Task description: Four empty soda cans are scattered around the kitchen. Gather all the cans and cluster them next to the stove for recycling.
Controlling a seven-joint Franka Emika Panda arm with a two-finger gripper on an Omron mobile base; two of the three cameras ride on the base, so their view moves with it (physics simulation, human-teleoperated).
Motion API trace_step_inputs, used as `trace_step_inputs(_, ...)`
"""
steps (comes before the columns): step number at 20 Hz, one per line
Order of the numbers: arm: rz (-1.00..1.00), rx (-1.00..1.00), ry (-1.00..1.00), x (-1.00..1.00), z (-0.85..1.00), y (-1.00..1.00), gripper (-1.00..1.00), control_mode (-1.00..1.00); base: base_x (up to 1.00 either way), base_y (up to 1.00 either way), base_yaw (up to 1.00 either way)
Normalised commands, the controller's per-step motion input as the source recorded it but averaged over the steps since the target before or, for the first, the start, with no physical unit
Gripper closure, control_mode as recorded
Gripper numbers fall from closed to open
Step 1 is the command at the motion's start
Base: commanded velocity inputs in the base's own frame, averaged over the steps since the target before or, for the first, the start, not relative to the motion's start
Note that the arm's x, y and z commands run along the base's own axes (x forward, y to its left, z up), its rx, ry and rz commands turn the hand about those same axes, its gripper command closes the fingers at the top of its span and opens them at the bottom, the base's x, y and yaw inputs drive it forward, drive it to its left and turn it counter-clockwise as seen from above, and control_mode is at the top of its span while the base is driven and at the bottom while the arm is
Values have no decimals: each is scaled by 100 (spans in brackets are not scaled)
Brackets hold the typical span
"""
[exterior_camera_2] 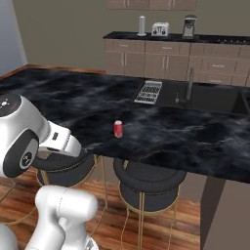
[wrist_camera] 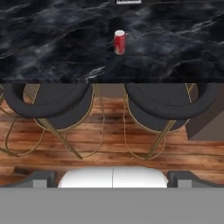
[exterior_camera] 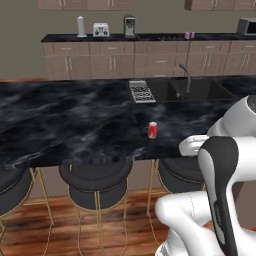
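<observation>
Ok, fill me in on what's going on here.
The white robot arm is parked on the stool side of the dark marble island, holding nothing. A red soda can stands upright by itself near the island's front edge, above two round black stools. The hand camera looks at the can from a distance, with the jaws closed together at the bottom of that view. On the back counter, two more small cans sit close together near the dark cooktop.

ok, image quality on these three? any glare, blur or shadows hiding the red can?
Left base view: red can soft but clear, faint sheen on the dark counter. Right base view: can distinct, small shadow beside it. Hand view: can sharp against the marble, no glare; fingers at the bottom edge, closed together.
</observation>
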Motion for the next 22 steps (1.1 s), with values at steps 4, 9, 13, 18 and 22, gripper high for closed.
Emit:
trace_step_inputs(4, 0, 0, 0, 0, 0, 0, -100, 100, 42, 16, -6)
trace_step_inputs(9, 0, 0, 0, 0, 0, 0, -100, 100, 51, 21, -4)
trace_step_inputs(13, 0, 0, 0, 0, 0, 0, -100, 100, 40, 16, -4)
trace_step_inputs(18, 0, 0, 0, 0, 0, 0, -100, 100, 30, 22, -4)
trace_step_inputs(22, 0, 0, 0, 0, 0, 0, -100, 100, 8, 22, -2)
